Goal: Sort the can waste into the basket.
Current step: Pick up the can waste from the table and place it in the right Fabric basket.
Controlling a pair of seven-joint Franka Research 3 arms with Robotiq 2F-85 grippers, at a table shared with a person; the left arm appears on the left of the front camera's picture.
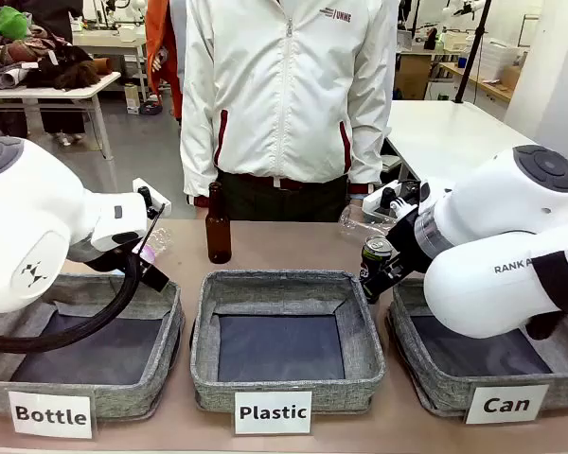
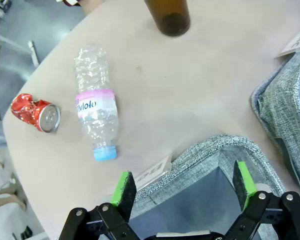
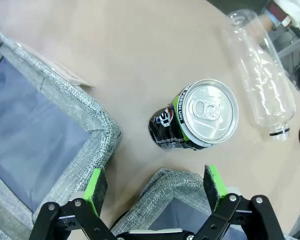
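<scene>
On the table [image 2: 200, 85] sit one red can [image 2: 35, 113], one black can [image 3: 200, 117]; left hand [image 2: 183, 181], right hand [image 3: 155, 180] gape empty.

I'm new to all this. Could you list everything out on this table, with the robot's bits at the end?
Bottle basket: one, grey fabric, near left.
Plastic basket: one, grey, near middle.
Can basket: one, grey, near right.
glass bottle: one, brown, standing behind the Plastic basket.
labelled plastic bottle: one, clear with pink band and blue cap, lying down.
unlabelled plastic bottle: one, clear, lying beside the black can.
red can: one, crushed, near the table edge.
black can: one, silver top, upright by the Can basket.
table: one, beige.
person: one, white jacket, far side.
left gripper: open, over the Bottle basket.
right gripper: open, over the Can basket.
</scene>
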